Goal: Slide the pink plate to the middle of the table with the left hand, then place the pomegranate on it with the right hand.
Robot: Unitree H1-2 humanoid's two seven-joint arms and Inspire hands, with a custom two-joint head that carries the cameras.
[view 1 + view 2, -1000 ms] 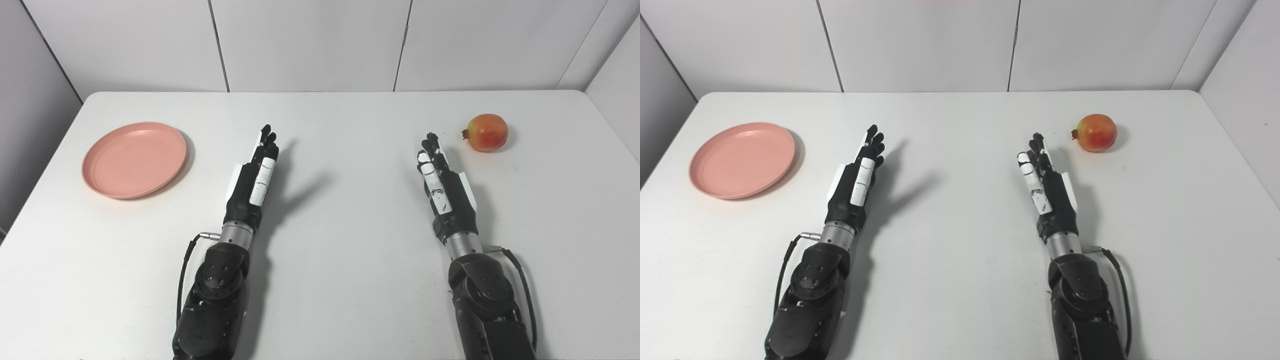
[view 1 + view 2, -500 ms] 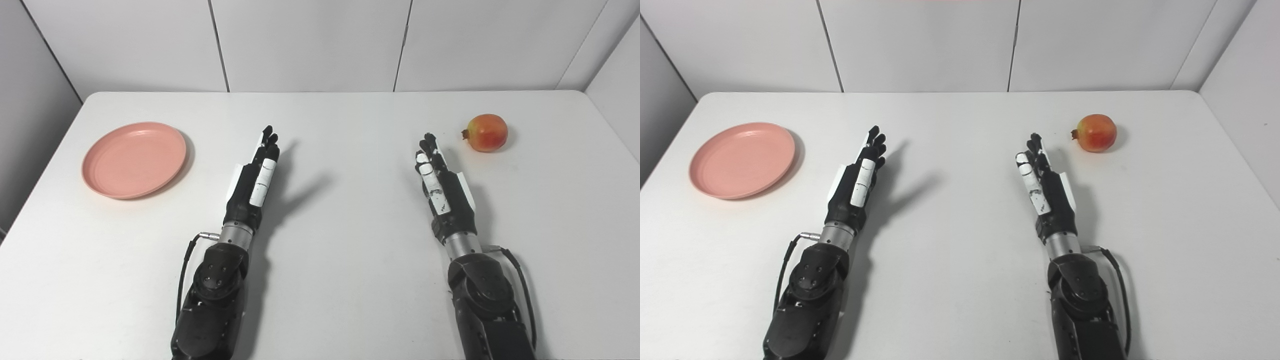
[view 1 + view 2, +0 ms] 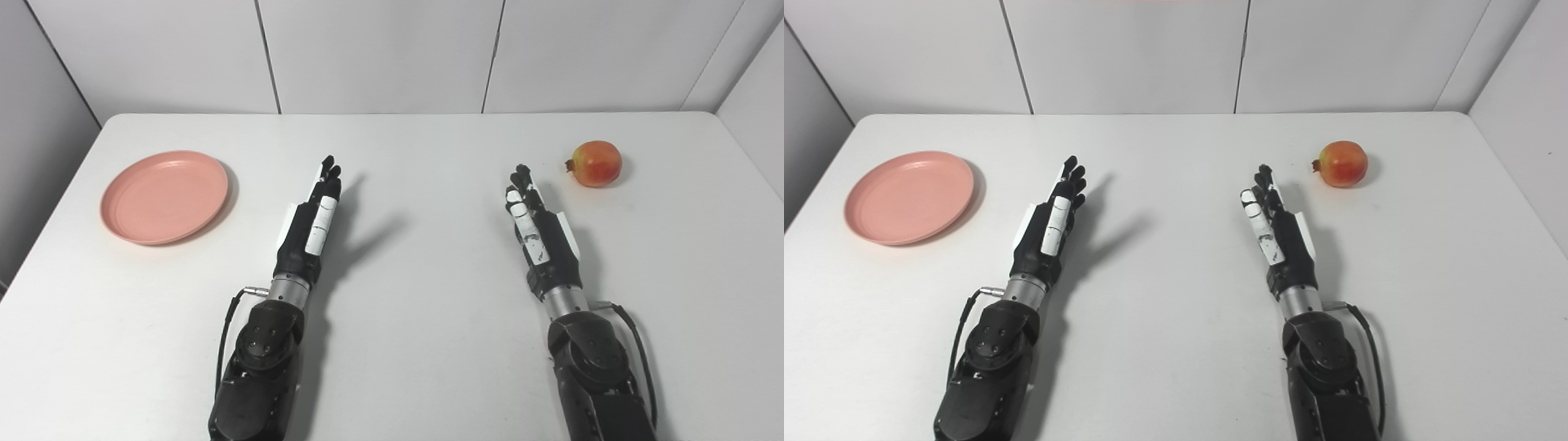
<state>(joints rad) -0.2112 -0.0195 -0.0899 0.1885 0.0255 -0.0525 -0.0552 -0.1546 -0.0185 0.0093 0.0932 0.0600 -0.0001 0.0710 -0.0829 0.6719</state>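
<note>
Pink plate [image 3: 164, 197] lies well off to the left of the left hand [image 3: 311, 220]; fingers straight, holding nothing; right hand [image 3: 539, 229] likewise empty.

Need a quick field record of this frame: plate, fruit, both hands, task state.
pink plate: far left of table, empty, not yet moved
pomegranate: far right, on the table, untouched
left hand: open, fingers extended, right of the plate, apart from it
right hand: open, fingers extended, short of the pomegranate
task state: neither step started
</note>
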